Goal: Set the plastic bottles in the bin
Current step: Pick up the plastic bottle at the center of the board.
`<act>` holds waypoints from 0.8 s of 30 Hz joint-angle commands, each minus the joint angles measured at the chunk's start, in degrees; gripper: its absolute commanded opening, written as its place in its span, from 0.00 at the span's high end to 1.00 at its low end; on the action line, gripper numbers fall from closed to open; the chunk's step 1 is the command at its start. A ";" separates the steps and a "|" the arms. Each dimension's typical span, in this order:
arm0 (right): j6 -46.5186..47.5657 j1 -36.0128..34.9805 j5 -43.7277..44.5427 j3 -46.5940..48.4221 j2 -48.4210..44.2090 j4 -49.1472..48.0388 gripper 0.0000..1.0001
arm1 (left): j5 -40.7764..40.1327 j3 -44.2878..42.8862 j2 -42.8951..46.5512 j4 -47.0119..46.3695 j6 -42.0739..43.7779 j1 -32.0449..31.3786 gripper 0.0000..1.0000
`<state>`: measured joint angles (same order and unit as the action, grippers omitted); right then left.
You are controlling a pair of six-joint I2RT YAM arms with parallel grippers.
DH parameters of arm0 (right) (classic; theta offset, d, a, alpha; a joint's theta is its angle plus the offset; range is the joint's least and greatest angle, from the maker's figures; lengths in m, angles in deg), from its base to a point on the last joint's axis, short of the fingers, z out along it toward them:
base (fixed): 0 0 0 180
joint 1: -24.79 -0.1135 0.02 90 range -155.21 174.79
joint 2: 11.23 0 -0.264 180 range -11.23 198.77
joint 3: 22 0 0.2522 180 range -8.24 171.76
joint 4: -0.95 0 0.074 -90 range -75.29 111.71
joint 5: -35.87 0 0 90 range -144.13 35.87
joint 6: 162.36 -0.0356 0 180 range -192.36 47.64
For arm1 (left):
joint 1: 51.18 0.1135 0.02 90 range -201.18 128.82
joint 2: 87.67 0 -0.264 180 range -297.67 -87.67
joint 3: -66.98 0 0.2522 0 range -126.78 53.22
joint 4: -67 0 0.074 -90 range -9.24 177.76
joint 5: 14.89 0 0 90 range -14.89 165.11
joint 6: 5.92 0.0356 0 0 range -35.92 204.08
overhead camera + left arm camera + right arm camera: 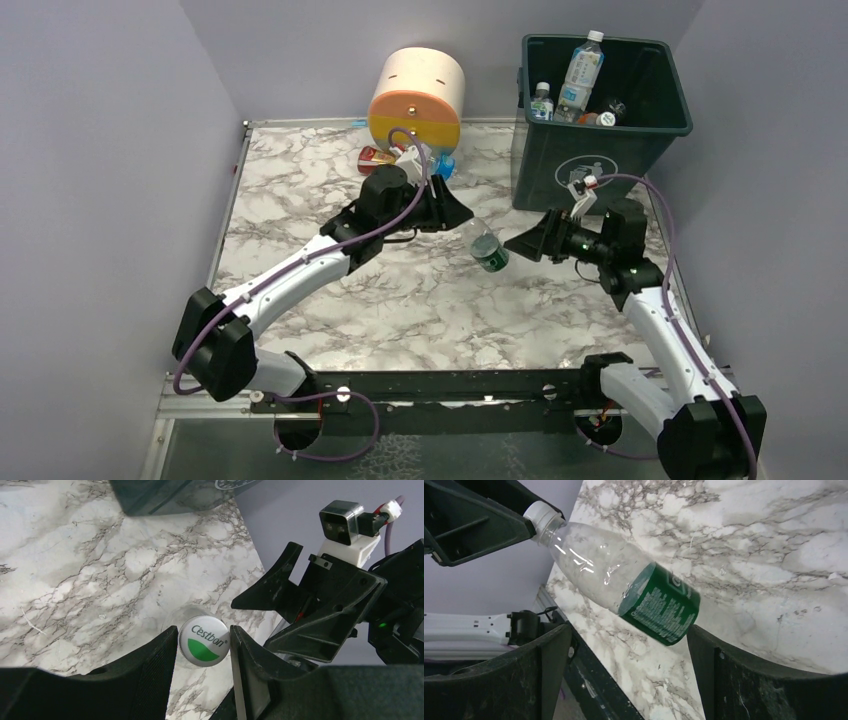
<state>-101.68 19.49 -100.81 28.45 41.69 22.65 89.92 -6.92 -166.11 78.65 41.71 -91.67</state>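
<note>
My left gripper point(203, 631) is shut on the white and green cap point(204, 641) of a clear plastic bottle point(487, 247) with a green label point(659, 605). The bottle hangs tilted above the marble table, mid-right. My right gripper point(629, 635) stands open just below the bottle's base, its fingers either side and not touching it. In the top view it point(520, 243) faces left towards the bottle. The dark green bin point(560, 170) stands at the back right with three bottles inside, the tallest point(582, 70) upright. A red-labelled bottle point(378, 157) lies by the drawer unit.
A cream and orange round drawer unit point(417, 95) stands at the back centre, with a small blue item point(445, 165) at its foot. Lilac walls close the table on the left, back and right. The bin's wall point(160, 495) is close behind the right gripper.
</note>
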 commanded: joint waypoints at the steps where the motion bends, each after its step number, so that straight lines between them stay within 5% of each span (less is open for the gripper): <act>1: 6.90 -0.77 7.17 4.08 -0.93 1.79 0.11 | 4.25 -3.39 -0.19 2.83 2.05 1.20 0.53; 16: 18.05 -8.85 4.42 7.47 -1.86 0.29 0.10 | 14.04 -14.27 -5.48 10.40 5.07 3.82 0.53; 24: 21.27 -17.87 10.33 11.69 1.69 1.68 0.09 | 15.98 -14.52 -6.28 9.94 4.67 3.93 0.53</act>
<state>-83.41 4.89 -94.97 36.56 41.56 24.77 102.90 -19.53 -172.14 88.81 45.80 -87.93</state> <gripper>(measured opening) 0.906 0.471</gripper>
